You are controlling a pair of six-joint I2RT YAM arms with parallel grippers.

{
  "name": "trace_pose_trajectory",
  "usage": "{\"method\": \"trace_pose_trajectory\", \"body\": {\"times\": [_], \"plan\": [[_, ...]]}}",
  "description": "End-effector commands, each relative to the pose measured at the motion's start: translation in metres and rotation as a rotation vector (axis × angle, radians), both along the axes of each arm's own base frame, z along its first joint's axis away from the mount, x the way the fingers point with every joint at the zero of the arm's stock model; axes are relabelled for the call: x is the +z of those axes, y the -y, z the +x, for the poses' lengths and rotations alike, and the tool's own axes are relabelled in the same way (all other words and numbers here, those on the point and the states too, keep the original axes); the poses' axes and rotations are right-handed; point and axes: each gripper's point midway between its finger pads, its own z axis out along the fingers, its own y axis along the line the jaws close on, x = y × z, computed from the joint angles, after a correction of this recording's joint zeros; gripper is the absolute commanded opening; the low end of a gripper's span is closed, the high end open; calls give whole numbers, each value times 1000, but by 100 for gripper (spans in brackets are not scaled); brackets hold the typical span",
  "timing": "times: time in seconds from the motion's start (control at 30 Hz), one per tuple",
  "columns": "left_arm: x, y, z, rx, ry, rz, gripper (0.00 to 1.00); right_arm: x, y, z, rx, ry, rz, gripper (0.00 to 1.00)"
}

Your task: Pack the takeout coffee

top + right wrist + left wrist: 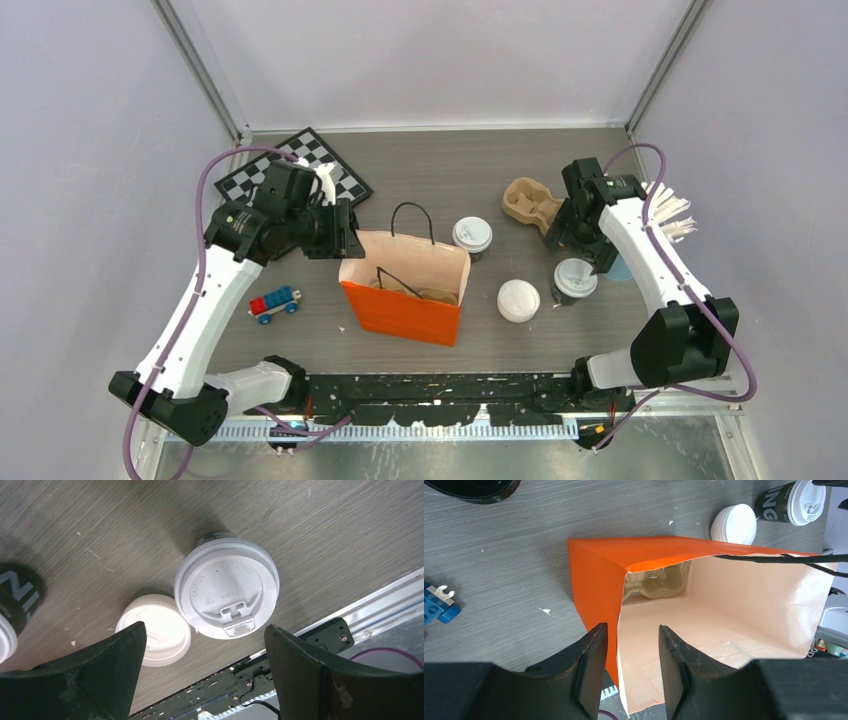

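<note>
My right fingers (112,672) wide apart above takeout coffee (227,595) | left fingers (586,680) apart astride orange bag (594,575) wall | grey surface (125,520)

Left hand (633,627) part-open, right hand (205,626) wide open

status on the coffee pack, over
left tool open, straddling orange bag rim. right tool open over lidded coffee cup, not gripping. loose lid close beside cup.
</note>
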Motion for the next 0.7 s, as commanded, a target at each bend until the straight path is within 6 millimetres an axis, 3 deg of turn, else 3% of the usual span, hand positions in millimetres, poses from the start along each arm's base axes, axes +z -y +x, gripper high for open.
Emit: {"method": "trace_pose_trajectory", "body": {"times": [0.0,0.2,0.37,0.67], "plan": [[10,2,0,-21,51,-22,44,4,16,6,-81,91,-41,92],[12,1,-1,-19,51,-23,44,-5,29,4,-115,112,-18,92],[10,1,-2,-13,44,-22,44,-13,20,7,-79,131,41,93],[6,1,1,-10,34,-11,44,-23,18,-4,-78,105,51,93]]}}
